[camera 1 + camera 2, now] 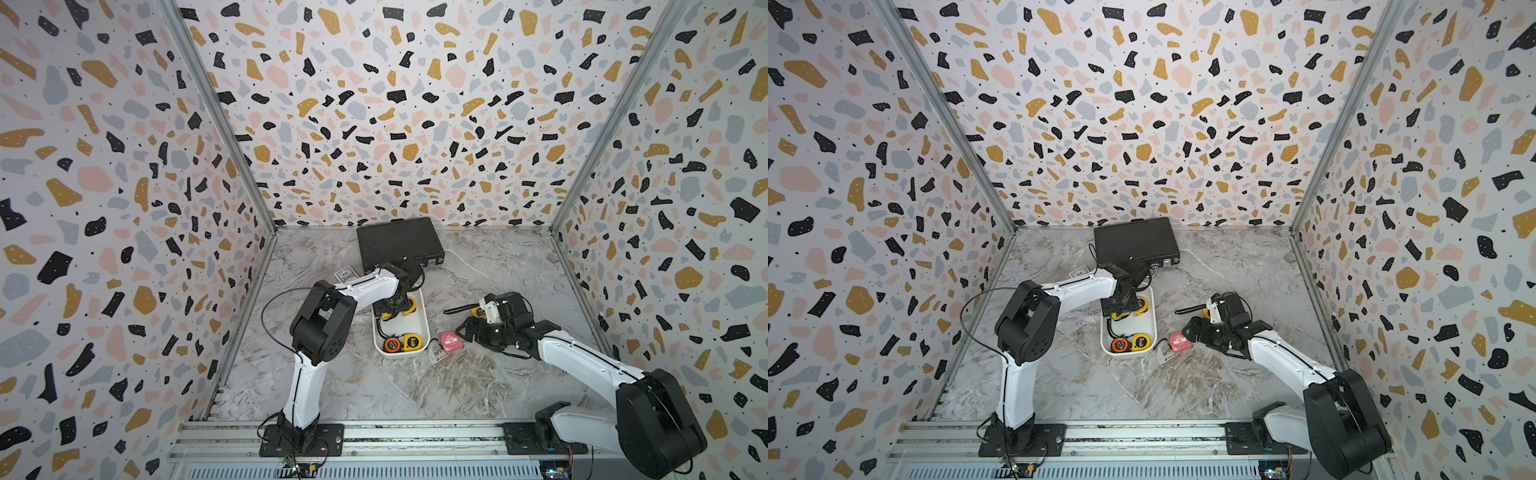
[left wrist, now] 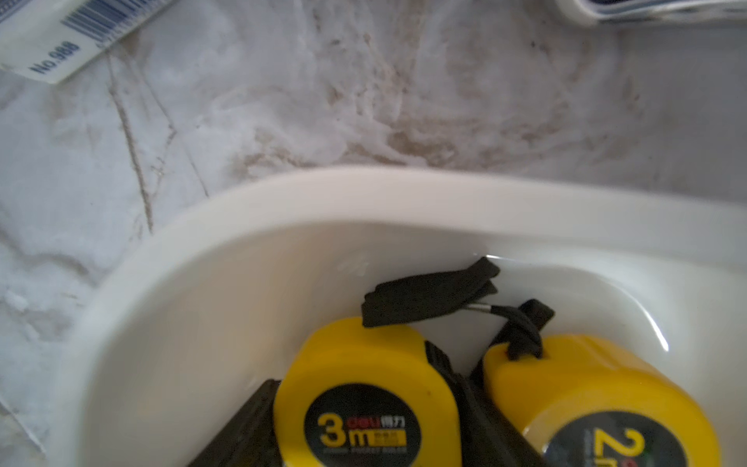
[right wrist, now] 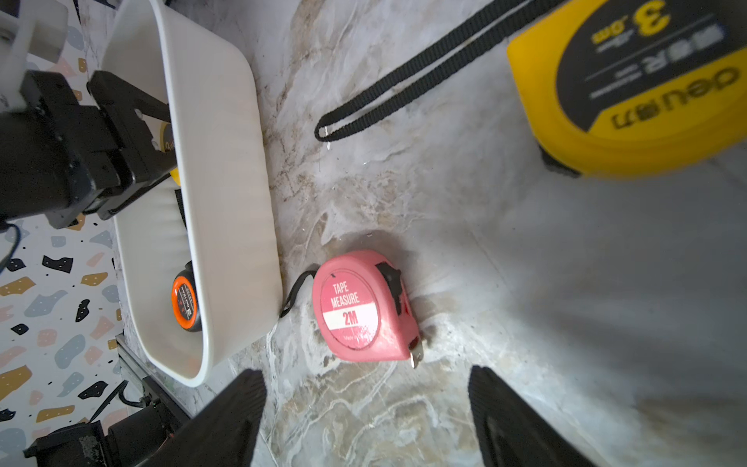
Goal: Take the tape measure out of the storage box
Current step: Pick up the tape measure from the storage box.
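Pinching the yellow 3m tape measure [image 2: 364, 376] from both sides, our left gripper [image 1: 392, 309] stands in the far end of the storage box [image 1: 423, 332]; our right gripper [image 3: 364, 388] hangs spread wide, near a pink tape measure [image 3: 355, 307]

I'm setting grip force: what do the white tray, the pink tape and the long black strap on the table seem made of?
Tray: probably moulded plastic, glossy; smooth walls catch highlights.
Pink tape: likely hard plastic case, faint sheen, printed label; its tip hook looks metal.
Strap: woven fabric webbing, matte; ribbed weave shows.
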Tool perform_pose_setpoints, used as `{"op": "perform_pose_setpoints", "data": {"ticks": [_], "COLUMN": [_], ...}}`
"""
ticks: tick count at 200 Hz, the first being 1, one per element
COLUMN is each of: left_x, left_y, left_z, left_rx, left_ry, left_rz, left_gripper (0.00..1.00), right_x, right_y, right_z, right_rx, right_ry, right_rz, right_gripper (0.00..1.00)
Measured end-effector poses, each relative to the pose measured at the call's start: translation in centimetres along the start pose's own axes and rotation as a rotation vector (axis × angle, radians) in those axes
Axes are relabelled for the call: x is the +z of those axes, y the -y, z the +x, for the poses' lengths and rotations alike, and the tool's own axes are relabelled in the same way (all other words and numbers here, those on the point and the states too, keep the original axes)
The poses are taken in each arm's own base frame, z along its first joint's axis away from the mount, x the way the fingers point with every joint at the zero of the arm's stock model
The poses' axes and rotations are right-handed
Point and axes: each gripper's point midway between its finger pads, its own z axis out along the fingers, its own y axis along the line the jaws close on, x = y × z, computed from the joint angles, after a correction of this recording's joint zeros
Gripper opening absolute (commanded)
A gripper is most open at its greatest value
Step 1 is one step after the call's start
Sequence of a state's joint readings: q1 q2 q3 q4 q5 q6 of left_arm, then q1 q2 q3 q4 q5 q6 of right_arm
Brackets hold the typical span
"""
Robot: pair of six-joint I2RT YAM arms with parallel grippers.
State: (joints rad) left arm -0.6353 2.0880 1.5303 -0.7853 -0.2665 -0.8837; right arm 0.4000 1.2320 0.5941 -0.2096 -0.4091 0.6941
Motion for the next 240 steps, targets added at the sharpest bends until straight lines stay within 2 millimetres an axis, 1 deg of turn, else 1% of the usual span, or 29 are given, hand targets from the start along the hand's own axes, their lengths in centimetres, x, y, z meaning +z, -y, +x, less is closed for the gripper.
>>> {"op": "perform_pose_setpoints", "data": {"ticks": [10,20,31,48,62,71,77,92,108,124,146,163,179,212,240], "left_x": [0.1,0.1,0.1,0.1,0.0,0.0,-0.1,-0.5,-1.6,-3.6,-7.2,-10.0,-12.2,-15.3,-17.7], "left_y": [0.1,0.2,0.2,0.3,0.3,0.3,0.3,0.1,-0.1,-0.2,-0.1,0.1,0.2,0.7,2.7], "left_z": [-0.1,-0.1,-0.1,0.0,0.0,0.1,0.1,0.3,0.3,0.2,0.0,0.3,0.7,1.8,1.9], "left_rx": [-0.001,-0.001,-0.005,-0.010,-0.015,-0.019,-0.020,-0.022,-0.026,-0.032,-0.043,-0.051,-0.060,-0.084,-0.130], "left_ry": [0.000,0.000,-0.002,-0.004,-0.007,-0.010,-0.013,-0.023,-0.023,-0.007,0.031,0.056,0.068,0.068,0.056], "left_rz": [0.001,0.001,0.004,0.007,0.010,0.012,0.014,0.013,0.022,0.043,0.097,0.147,0.189,0.253,0.347], "left_gripper": [0.65,0.58,0.47,0.26,0.11,0.03,0.00,0.00,0.00,0.00,0.00,0.00,0.00,0.00,0.00], "right_x": [0.0,0.0,0.0,0.0,0.0,0.0,-0.1,-0.1,-0.3,-0.5,-0.9,-1.4,-1.9,-2.7,-3.8], "right_y": [0.0,0.0,0.0,0.0,0.0,-0.1,-0.1,-0.2,-0.5,-1.0,-1.8,-2.5,-3.1,-4.7,-7.0], "right_z": [0.0,0.0,0.0,0.0,0.0,0.0,0.0,0.0,-0.1,-0.3,-0.7,-1.1,-1.5,-2.2,-2.9], "right_rx": [0.000,0.001,0.001,0.002,0.002,0.002,0.002,0.001,-0.004,-0.012,-0.025,-0.040,-0.053,-0.079,-0.136], "right_ry": [0.000,-0.001,-0.001,-0.002,-0.001,-0.002,-0.002,-0.003,0.001,0.013,0.034,0.057,0.081,0.122,0.182], "right_rz": [-0.001,-0.002,-0.003,-0.004,-0.005,-0.006,-0.008,-0.014,-0.027,-0.046,-0.076,-0.102,-0.125,-0.178,-0.248], "right_gripper": [0.84,0.84,0.84,0.84,0.84,0.84,0.84,0.84,0.84,0.84,0.84,0.84,0.84,0.84,0.85]}}
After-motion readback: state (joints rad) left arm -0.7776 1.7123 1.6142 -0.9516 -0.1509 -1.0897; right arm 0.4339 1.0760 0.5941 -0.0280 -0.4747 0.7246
